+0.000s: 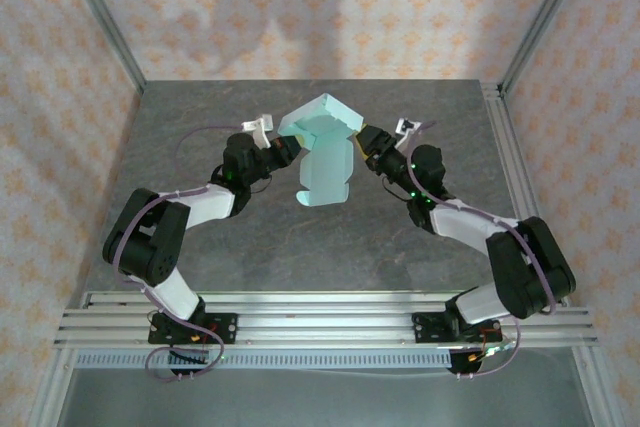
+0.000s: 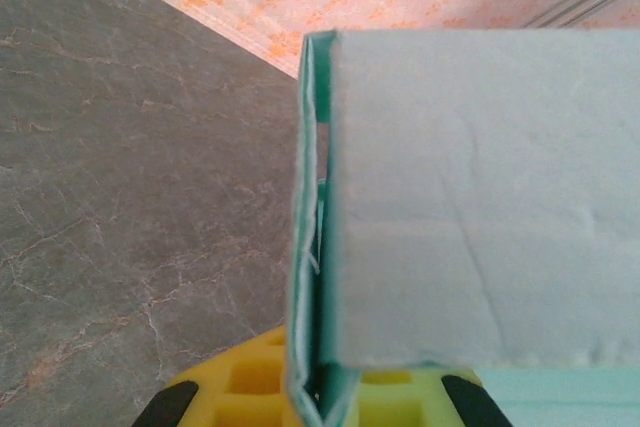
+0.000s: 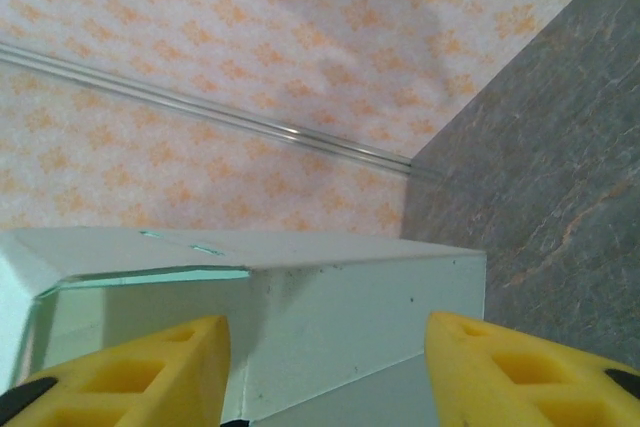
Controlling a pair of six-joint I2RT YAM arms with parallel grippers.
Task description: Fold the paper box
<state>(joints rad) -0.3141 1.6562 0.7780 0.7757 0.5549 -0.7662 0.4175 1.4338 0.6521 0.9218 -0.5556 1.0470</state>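
Grey marbled table (image 1: 330,247) below. My left gripper (image 2: 315,397) clenches paper box (image 1: 325,152) edge; my right gripper (image 3: 325,367) gapes astride it: centre first, pinch squarely.

The top external camera sits high behind the arm bases (image 1: 185,327), looking down and forward over the whole grey table (image 1: 200,127) to the patterned back wall (image 1: 330,7). The left wrist camera looks out along its own yellow fingers (image 2: 250,387), pressed very close to the paper box (image 2: 480,197), with table and wall beyond. The right wrist camera, equally near, looks past its fingers (image 3: 140,367) over the same box, rolled so the table stands at the right. All three views share box, table and wall.
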